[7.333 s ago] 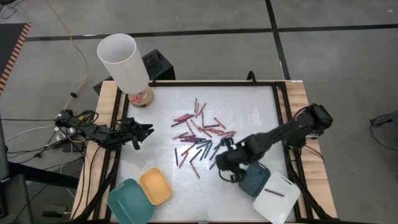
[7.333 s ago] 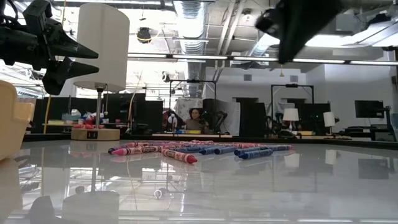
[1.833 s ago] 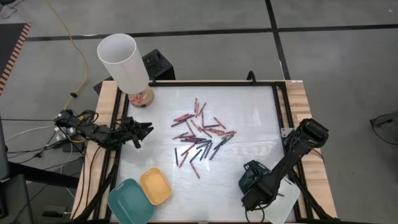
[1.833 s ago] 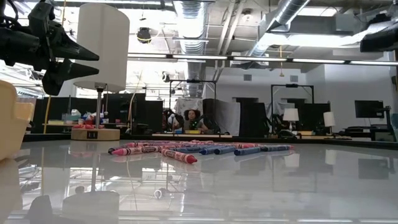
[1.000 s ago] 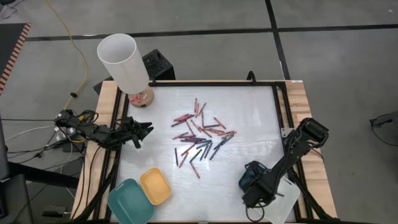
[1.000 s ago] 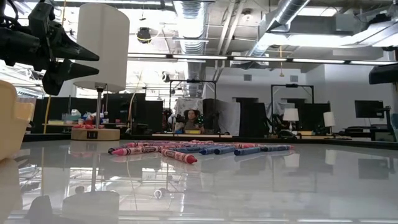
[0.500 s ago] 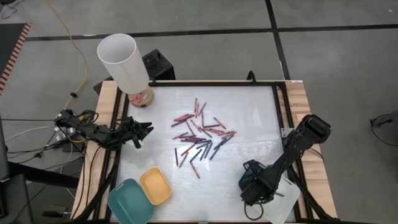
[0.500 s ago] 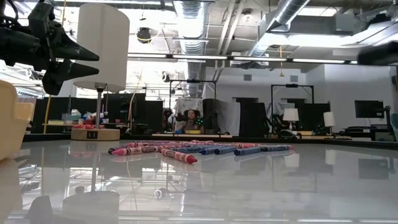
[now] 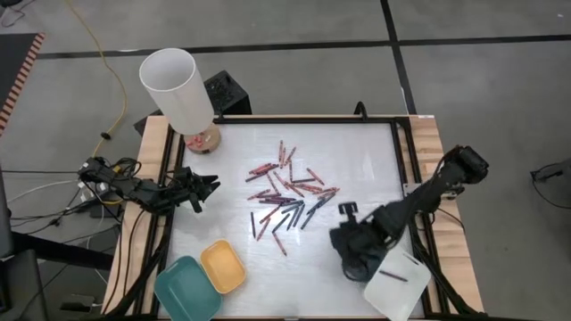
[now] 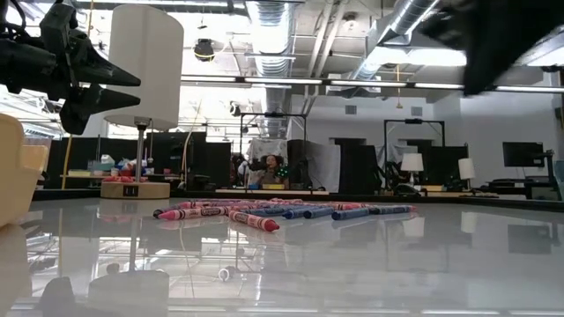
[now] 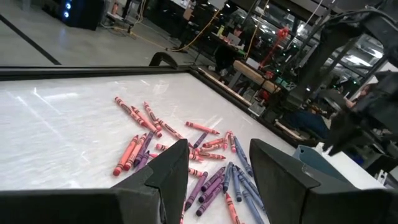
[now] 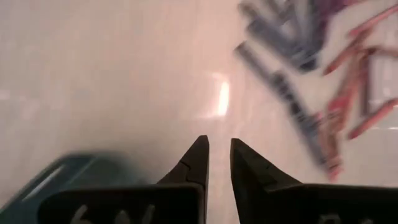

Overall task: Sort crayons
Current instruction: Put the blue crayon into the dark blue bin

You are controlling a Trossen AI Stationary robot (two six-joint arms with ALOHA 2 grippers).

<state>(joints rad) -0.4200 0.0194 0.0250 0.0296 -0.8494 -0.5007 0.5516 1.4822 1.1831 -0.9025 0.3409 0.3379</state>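
— Crayons (image 9: 287,194), where are they lying from where you stand?

— Scattered loose in the middle of the white table (image 9: 357,152), reds, pinks, purples and dark blues all mixed. The right gripper (image 9: 343,212) hangs over the near right part of the table, a little off from the pile's edge, touching none of them.

— Is it carrying one?

— No. The right wrist view shows its fingers (image 12: 194,163) with a narrow slit between them and nothing in it, bare tabletop just below, and the blurred crayons (image 12: 311,74) farther ahead. A corner of the dark teal tray (image 12: 56,180) shows beside the fingers there; from above, the arm covers that tray.

— And the left one?

— The left gripper (image 9: 211,187) waits above the table's left edge, well apart from the pile, jaws apart and empty. Its own camera looks across the crayons (image 11: 186,155) between its fingers (image 11: 174,168).

— Anything else about?

— From overhead, a white tray (image 9: 397,287) at the near right corner with one dark stick in it, a yellow tray (image 9: 223,266) and a teal tray (image 9: 185,290) at the near left, and a lamp (image 9: 175,87) at the far left corner. At table height the crayons (image 10: 264,212) form a low row, and a person sits far back in the room.
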